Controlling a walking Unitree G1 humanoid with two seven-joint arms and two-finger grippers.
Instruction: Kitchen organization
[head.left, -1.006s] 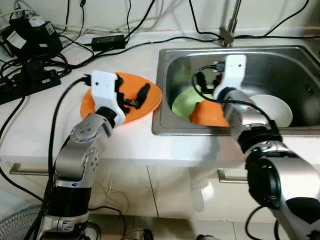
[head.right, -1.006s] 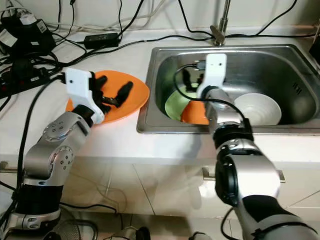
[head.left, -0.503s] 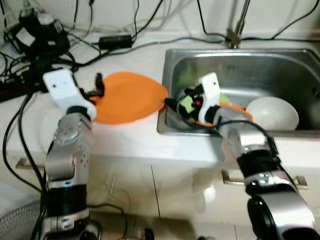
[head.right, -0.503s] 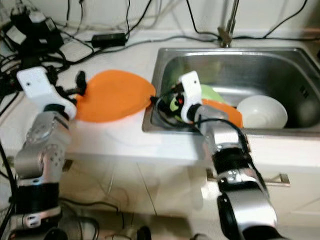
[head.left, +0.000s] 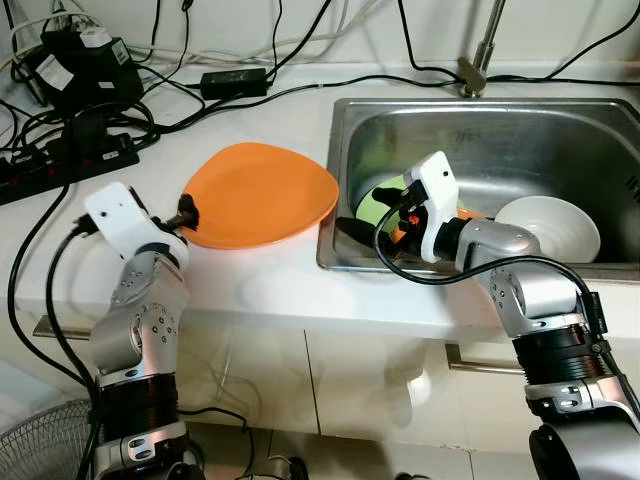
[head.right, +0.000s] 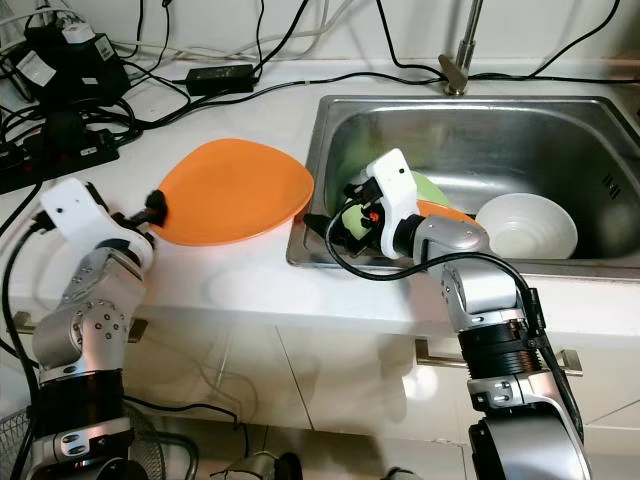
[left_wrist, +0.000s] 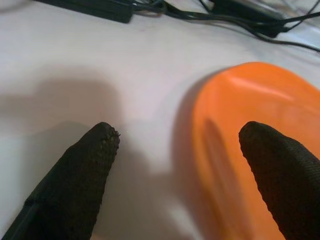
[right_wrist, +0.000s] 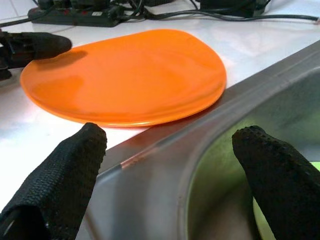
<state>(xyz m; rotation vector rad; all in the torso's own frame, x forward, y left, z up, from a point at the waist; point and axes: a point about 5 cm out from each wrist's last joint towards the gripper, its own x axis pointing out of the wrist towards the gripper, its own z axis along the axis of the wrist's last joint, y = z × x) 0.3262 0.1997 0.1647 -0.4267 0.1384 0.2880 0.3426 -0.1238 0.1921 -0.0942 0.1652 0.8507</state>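
Orange plate: one, flat on the white worktop, touching the steel sink's left rim. In the sink, one white bowl, one green dish, perhaps one smaller orange dish, mostly hidden behind the arm. Left gripper spread wide at the plate's left edge, holding nothing. Right gripper wide too, over the sink's left wall, empty. Since half a second ago, left arm drawn lower, plate unmoved. Black cables and a power strip along the back; white cabinets below.
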